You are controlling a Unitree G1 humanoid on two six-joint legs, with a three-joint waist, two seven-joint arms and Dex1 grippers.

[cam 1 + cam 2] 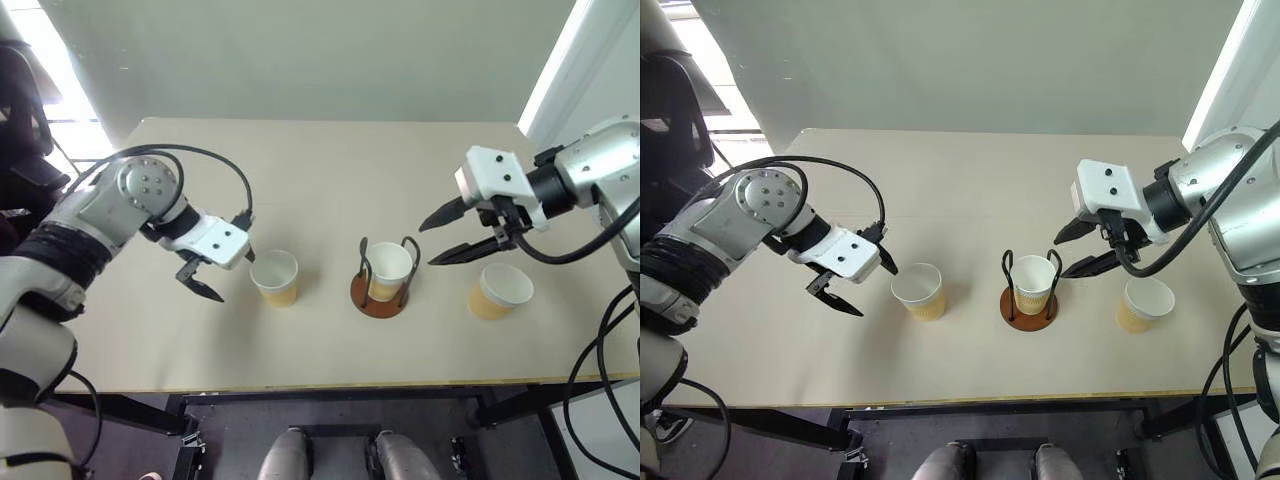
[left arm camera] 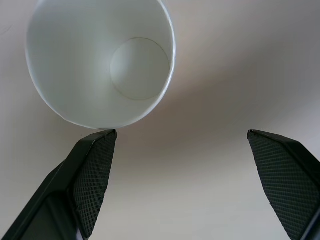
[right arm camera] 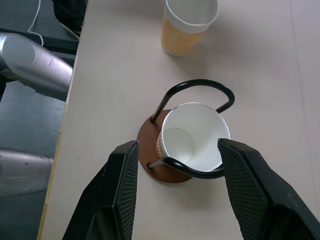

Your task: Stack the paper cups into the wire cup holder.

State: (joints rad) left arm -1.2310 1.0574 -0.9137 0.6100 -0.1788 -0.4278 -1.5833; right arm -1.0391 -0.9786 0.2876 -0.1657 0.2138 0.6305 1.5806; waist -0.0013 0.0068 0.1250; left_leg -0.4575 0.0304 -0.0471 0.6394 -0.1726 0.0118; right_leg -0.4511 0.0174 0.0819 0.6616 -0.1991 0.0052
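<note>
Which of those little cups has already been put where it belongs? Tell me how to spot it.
Look at the middle of the beige table, near its front edge. A round reddish-brown wire cup holder stands there, and one paper cup sits upright between its two dark wire loops. The other two cups stand bare on the tabletop.

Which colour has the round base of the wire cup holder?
The base of the wire cup holder is reddish-brown; the right wrist view shows it best.

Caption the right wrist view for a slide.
Open right gripper above the wire cup holder holding one paper cup.
</note>
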